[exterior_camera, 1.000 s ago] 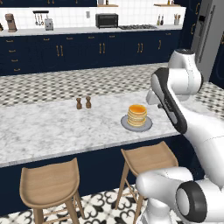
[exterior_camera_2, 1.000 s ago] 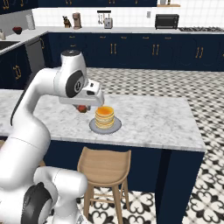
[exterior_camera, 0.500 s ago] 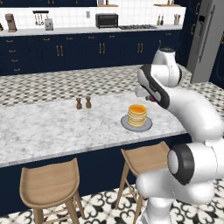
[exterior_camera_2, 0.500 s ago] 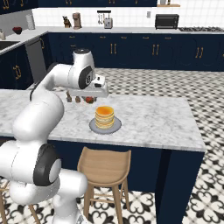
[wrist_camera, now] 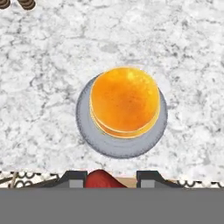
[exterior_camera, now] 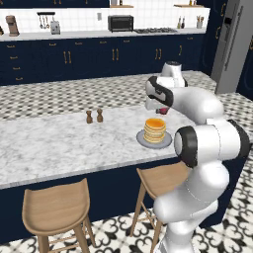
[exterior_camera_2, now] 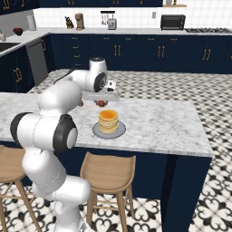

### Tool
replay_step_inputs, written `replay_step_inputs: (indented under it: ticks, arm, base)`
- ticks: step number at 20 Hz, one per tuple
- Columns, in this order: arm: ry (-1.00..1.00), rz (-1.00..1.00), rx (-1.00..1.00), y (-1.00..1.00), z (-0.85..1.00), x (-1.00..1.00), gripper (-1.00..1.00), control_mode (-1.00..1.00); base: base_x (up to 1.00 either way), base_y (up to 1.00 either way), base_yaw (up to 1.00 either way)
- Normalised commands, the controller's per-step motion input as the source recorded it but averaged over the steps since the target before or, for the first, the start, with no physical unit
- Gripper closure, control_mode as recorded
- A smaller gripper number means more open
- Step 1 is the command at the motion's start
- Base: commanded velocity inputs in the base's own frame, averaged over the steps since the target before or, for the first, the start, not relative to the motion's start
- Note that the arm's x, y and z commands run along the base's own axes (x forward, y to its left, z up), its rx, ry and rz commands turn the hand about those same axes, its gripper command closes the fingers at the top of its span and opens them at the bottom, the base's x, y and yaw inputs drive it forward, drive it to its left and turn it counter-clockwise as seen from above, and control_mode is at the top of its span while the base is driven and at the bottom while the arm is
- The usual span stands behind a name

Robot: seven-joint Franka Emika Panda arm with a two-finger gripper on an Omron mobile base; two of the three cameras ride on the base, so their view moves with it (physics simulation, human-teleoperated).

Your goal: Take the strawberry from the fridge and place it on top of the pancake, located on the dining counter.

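Tool point(wrist_camera: 107, 180) at bottom centre, clamped on strawberry point(wrist_camera: 101, 180). Pancake point(wrist_camera: 124, 99) on grey plate point(wrist_camera: 87, 131), mid-frame on marble bench point(wrist_camera: 39, 78). Shakers point(exterior_camera: 94, 116) left of centre.

We see glossy white arm point(exterior_camera: 197, 148), bulbous rounded segments, dark grey bands at joints. Round white cap tops upper joint. Flat white hand point(exterior_camera_2: 100, 96), two small dark grey fingertips point(wrist_camera: 76, 178), square-edged.
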Motion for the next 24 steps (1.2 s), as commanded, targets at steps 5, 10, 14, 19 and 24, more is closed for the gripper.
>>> replay_step_inputs:
  ticks: [5,10,14,19,24]
  arm:
    - [0.02,0.00,0.00,-0.10,-0.61,0.97,1.00,-1.00]
    - [0.02,0.00,0.00,-0.04,-0.50,0.50,1.00,-1.00]
    - [0.05,0.00,0.00,0.00,-0.25,-0.06,1.00,-1.00]
    - [0.01,0.00,0.00,0.02,-0.20,-0.06,1.00,-1.00]
    - [0.00,0.00,0.00,0.00,-0.03,-0.07,1.00,-1.00]
  base:
    - [0.00,0.00,0.00]
    - [0.00,0.00,0.00]
    - [0.00,0.00,0.00]
    - [0.00,0.00,0.00]
    - [0.00,0.00,0.00]
